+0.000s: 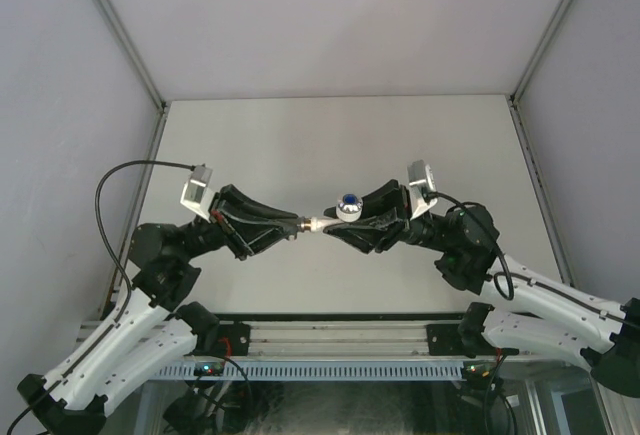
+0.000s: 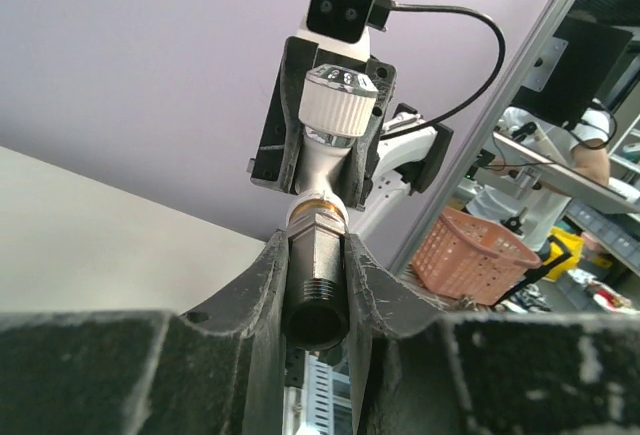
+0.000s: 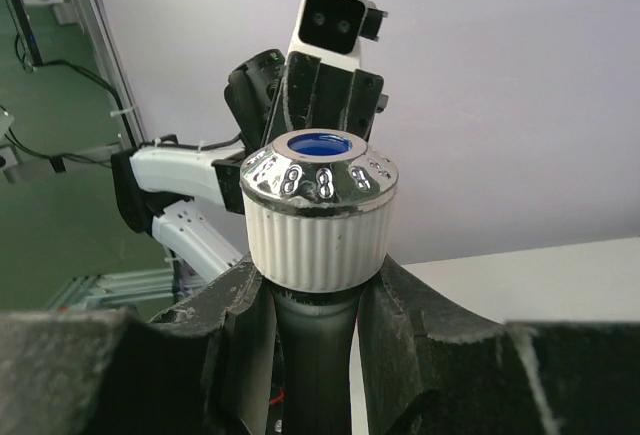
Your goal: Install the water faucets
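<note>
Joining mid-air: your left gripper [image 1: 290, 225] clamps the stiff, probably slick dark fitting [image 2: 318, 290]; right gripper [image 1: 337, 227] pinches the light white tap [image 2: 325, 167] below its knob [image 3: 318, 240].

tap [image 3: 318, 215] stem cropped below, fitting [image 2: 318, 290] bore unreadably dark

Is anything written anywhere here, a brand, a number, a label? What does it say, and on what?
No text reads for certain.
White faucet: embossed marks on its knob's chrome rim, too unclear to read.
Dark-grey fitting: no marking shows.
Background clutter: too blurred to read.
</note>
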Controlling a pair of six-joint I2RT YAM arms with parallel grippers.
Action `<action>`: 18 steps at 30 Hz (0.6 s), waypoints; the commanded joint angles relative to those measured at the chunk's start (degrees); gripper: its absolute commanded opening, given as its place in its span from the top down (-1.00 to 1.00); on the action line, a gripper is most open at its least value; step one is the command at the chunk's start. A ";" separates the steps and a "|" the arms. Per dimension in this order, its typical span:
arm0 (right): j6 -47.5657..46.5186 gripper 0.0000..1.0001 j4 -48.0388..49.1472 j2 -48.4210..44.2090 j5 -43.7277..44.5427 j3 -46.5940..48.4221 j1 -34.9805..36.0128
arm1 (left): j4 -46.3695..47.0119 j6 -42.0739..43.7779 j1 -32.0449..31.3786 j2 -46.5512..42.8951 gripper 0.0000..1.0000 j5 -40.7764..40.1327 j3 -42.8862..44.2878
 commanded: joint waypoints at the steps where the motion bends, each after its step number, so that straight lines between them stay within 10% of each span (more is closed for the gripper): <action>1: 9.92 1.00 0.62 1.13 1.12 2.02 -0.46 | 1.72 6.86 -0.69 0.56 0.99 0.78 0.01; 18: 27.05 1.00 1.12 4.59 0.12 3.64 -2.36 | 6.69 18.67 -0.77 2.30 0.99 5.55 -0.76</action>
